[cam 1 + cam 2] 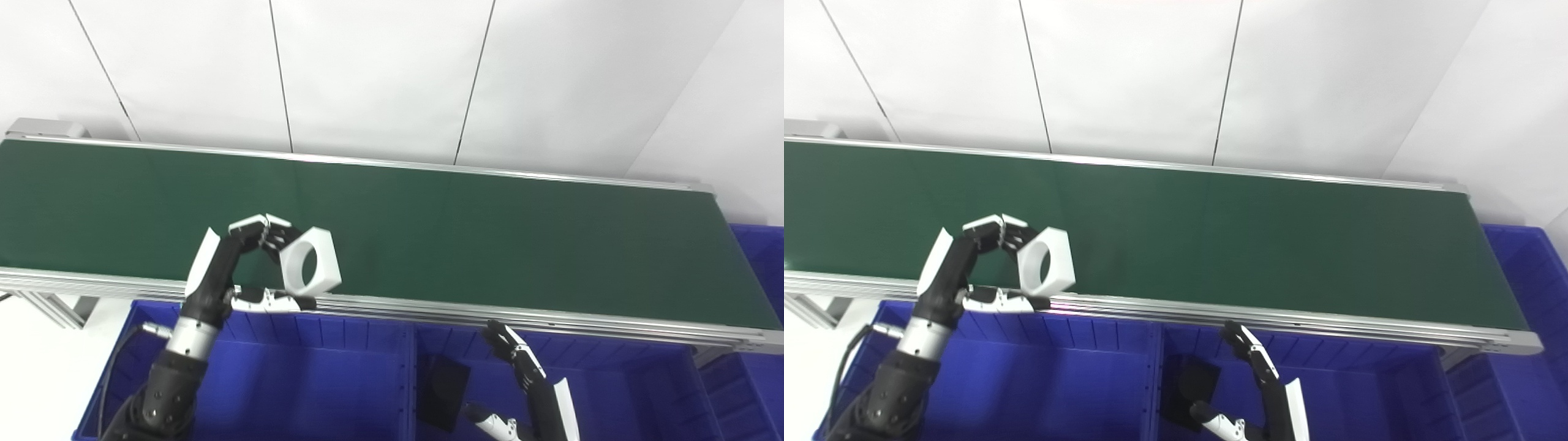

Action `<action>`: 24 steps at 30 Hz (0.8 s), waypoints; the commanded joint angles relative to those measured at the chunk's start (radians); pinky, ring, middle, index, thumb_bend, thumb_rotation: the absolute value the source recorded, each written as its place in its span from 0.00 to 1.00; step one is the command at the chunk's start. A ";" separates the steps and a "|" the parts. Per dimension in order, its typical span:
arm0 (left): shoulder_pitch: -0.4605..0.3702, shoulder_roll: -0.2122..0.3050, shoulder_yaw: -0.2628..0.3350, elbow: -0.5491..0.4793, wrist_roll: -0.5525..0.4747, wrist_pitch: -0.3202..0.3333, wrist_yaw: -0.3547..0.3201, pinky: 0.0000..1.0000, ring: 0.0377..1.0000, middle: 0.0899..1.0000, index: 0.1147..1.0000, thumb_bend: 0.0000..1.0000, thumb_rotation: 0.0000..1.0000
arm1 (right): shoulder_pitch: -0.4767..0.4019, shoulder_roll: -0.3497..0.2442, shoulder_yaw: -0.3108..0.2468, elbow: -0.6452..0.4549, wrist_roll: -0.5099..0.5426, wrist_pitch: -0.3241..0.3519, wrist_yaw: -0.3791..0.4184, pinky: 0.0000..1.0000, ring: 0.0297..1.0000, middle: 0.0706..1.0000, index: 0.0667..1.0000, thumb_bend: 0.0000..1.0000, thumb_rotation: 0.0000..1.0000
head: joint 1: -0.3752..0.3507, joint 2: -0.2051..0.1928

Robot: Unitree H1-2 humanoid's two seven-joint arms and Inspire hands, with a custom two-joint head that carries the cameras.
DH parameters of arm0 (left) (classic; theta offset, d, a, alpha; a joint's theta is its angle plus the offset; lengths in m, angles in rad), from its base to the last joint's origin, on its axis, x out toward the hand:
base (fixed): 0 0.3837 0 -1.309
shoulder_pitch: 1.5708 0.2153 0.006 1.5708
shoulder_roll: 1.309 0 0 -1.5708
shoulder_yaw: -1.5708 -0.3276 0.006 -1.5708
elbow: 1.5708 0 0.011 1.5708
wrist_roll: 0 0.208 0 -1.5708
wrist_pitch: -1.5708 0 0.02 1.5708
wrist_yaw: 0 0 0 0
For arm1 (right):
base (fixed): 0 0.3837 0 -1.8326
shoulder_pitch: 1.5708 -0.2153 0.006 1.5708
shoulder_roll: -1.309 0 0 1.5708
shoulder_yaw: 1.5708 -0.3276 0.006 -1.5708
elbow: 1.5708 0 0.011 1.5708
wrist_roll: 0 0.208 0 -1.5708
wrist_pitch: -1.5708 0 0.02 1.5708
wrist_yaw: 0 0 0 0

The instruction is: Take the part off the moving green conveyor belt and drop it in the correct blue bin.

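A white square part (311, 260) with a round hole stands tilted near the front edge of the green conveyor belt (465, 233). My left hand (248, 257) is shut on it, fingers on its upper left side and thumb under its lower edge. It also shows in the right eye view (1046, 260). My right hand (520, 380) is open and empty, low over the right blue bin (612, 392). The left blue bin (306, 380) lies below the left hand.
A black flat part (442, 392) lies in the right bin near the divider. Another blue bin (762, 257) stands at the belt's right end. The belt's aluminium front rail (490, 312) runs between the belt and the bins. White wall panels stand behind.
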 commanded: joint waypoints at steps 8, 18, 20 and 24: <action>0.041 0.066 -0.099 -0.002 0.105 -0.034 0.152 0.38 0.41 0.44 0.44 0.50 0.00 | -0.003 0.016 -0.020 -0.026 -0.009 -0.052 0.029 0.82 0.83 0.80 0.84 0.87 0.63 | 0.006 0.013; 0.053 0.088 -0.142 0.103 0.240 -0.034 0.171 0.28 0.34 0.40 0.47 0.49 0.00 | -0.001 0.049 -0.047 -0.028 -0.020 -0.052 0.062 0.82 0.83 0.81 0.85 0.88 0.63 | -0.046 0.037; 0.058 0.083 -0.129 0.107 0.268 -0.008 0.135 0.24 0.36 0.42 0.44 0.50 0.00 | -0.004 0.052 -0.051 -0.026 -0.023 -0.052 0.065 0.82 0.83 0.81 0.85 0.88 0.63 | -0.044 0.044; 0.057 0.078 -0.120 0.111 0.311 0.045 0.062 0.29 0.35 0.39 0.47 0.50 0.00 | -0.005 0.060 -0.064 -0.025 -0.019 -0.052 0.079 0.82 0.83 0.83 0.86 0.87 0.64 | -0.041 0.058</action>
